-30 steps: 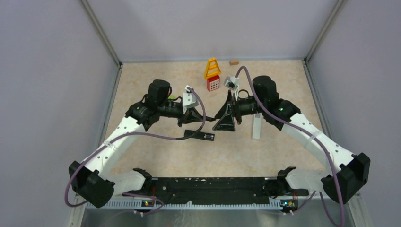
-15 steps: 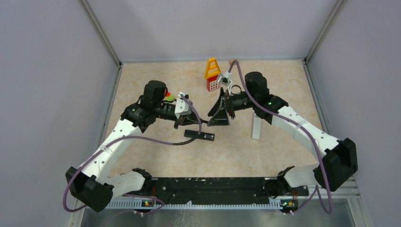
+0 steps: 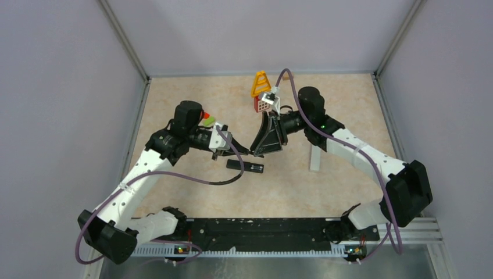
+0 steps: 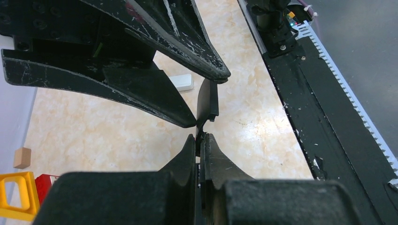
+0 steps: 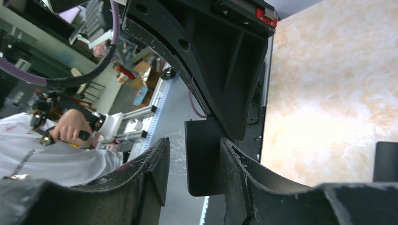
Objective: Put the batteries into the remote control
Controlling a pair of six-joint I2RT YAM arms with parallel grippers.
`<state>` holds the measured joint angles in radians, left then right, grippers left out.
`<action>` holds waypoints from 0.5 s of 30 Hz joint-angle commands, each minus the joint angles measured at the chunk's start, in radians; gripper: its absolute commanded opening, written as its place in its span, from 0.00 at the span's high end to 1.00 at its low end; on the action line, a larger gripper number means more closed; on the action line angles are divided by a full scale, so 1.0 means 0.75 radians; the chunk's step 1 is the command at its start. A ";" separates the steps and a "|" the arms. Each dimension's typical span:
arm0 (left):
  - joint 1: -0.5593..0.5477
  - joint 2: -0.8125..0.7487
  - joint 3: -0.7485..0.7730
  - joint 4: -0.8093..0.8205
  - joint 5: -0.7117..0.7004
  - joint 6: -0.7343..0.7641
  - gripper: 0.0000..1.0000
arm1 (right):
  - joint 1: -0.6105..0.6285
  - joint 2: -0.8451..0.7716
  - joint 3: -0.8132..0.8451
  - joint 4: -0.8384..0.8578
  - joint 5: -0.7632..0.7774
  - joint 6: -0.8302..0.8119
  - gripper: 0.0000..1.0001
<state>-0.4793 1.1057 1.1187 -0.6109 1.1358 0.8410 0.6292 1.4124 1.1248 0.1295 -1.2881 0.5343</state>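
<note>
Since earlier frame right claw (image 5: pixel 195 143) moved in toward left claw (image 4: pixel 200 138). Pinched in left claw: thin black plate (image 4: pixel 208 101); right claw half-spread astride it. On table (image 3: pixel 186 104) nearby lay remote (image 3: pixel 245 167). Batteries seem to show in it; loading judged done.

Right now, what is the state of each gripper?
Left gripper: closed on the thin black plate.
Right gripper: jaws around the same plate; grip cannot be told.

Robot lab: grey panels (image 3: pixel 58 87) box in the bench (image 3: pixel 192 99); beyond, a person (image 5: pixel 42 159) in white beside boxes (image 5: pixel 146 70)
</note>
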 commanded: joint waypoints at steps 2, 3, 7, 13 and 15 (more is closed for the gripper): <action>0.006 -0.039 0.051 -0.016 0.046 0.082 1.00 | 0.020 -0.003 -0.037 0.180 -0.103 0.110 0.49; 0.005 -0.043 0.054 -0.023 0.054 0.090 1.00 | 0.020 -0.002 -0.040 0.163 -0.102 0.094 0.45; 0.005 -0.064 0.057 -0.033 0.070 0.114 1.00 | 0.028 -0.009 -0.066 0.178 -0.106 0.078 0.31; 0.006 -0.076 0.052 -0.025 0.094 0.126 1.00 | 0.046 0.005 -0.067 0.121 -0.100 0.020 0.28; 0.005 -0.071 0.054 -0.026 0.093 0.128 1.00 | 0.056 0.013 -0.060 0.112 -0.101 0.020 0.32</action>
<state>-0.4793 1.0668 1.1240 -0.6399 1.1641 0.9085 0.6476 1.4143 1.0714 0.1951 -1.3384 0.5831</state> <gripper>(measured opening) 0.024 0.713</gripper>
